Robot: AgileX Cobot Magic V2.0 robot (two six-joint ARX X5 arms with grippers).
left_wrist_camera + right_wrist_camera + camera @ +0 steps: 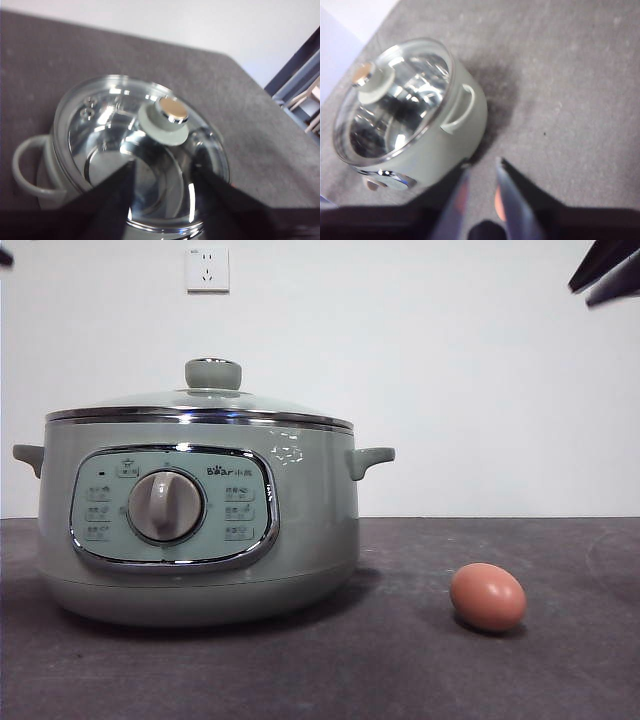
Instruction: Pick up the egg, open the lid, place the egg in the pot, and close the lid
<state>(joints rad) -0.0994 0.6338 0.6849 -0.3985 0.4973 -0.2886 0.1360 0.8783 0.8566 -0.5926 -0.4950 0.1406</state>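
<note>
Hovering right claw (482,167) parted above egg (487,596), left claw (165,172) spread over lid (125,130), both empty

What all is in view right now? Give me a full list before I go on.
Large round pale sage-green electric pot: one, green with chrome-framed panel and grey dial, on the table, left in the front view.
Round glass lid with chrome rim and green knob: one, clear, closed on the pot.
Small reddish-brown oval egg: one, on the table, apart from the pot, right in the front view.
Dark grey table: one, under everything.
White wall socket: one, on the white wall above the pot.
Left gripper: black, open, above the lid.
Right gripper: black, open, above the table near the egg.
</note>
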